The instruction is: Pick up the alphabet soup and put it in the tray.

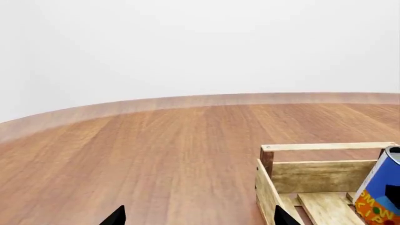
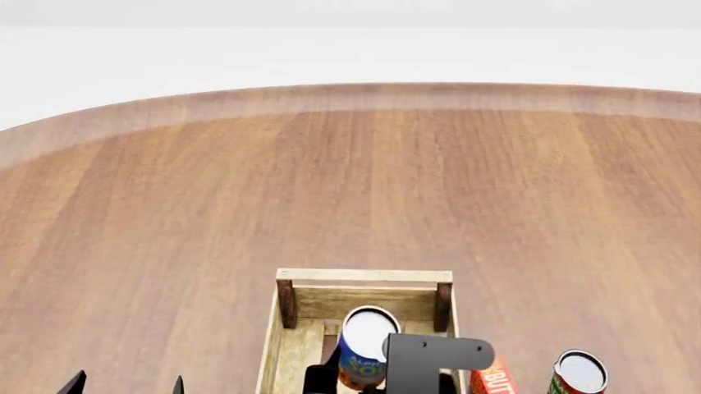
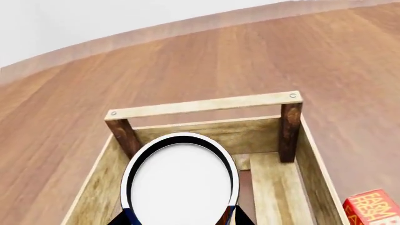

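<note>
The soup can (image 2: 367, 346) is held over the inside of the wooden crate (image 2: 362, 277), gripped by the right gripper (image 3: 181, 220), whose dark fingers (image 3: 125, 218) are pressed against its two sides just below the white lid. In the right wrist view the can's round top fills the lower middle, with the crate's far end rail and two darker corner posts seen beyond it and the slatted floor beside it. Whether the can's base touches the floor of the crate cannot be told. In the left wrist view the can's blue and orange label (image 1: 380, 190) is seen tilted inside the crate near its end rail. The left gripper (image 2: 124, 384) is held low over the bare wooden table (image 2: 164, 213), well to the left of the crate, its two dark fingertips spread apart with nothing between them. A second can (image 2: 577, 373) with a red label stands on the table to the right of the crate, and a red box (image 3: 373, 208) lies just beside the crate's right wall
</note>
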Robot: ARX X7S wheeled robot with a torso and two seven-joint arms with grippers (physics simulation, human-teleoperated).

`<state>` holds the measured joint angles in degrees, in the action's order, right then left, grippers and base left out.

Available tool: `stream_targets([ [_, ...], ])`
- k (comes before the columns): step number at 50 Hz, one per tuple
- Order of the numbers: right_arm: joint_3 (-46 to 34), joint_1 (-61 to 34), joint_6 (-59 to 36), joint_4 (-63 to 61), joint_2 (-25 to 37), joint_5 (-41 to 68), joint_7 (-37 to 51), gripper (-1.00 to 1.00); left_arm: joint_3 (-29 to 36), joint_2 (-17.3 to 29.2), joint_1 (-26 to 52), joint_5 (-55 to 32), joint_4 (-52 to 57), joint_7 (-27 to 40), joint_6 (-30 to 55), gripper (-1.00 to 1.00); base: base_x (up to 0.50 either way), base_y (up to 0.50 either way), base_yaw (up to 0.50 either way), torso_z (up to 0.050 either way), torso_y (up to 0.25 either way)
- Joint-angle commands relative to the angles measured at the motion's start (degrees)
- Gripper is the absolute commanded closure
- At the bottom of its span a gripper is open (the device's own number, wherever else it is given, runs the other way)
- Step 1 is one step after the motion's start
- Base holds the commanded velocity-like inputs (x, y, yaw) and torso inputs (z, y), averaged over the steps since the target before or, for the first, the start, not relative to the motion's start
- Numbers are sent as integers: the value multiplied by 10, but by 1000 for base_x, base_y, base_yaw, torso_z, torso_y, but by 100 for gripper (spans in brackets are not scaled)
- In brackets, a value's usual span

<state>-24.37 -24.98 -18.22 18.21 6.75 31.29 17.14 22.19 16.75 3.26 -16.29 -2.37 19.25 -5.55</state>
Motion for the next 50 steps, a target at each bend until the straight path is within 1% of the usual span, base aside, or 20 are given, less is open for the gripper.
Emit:
stream_targets([
  [1, -7, -14, -4, 25, -7, -14, -5, 100, 2, 2, 0, -1, 1, 1, 0, -100, 0, 0, 0, 0, 0],
  [50, -36, -27, -14, 77, -8, 2, -5, 100, 8, 6, 1, -5, 3, 8, -2, -100, 0, 0, 0, 0, 1],
])
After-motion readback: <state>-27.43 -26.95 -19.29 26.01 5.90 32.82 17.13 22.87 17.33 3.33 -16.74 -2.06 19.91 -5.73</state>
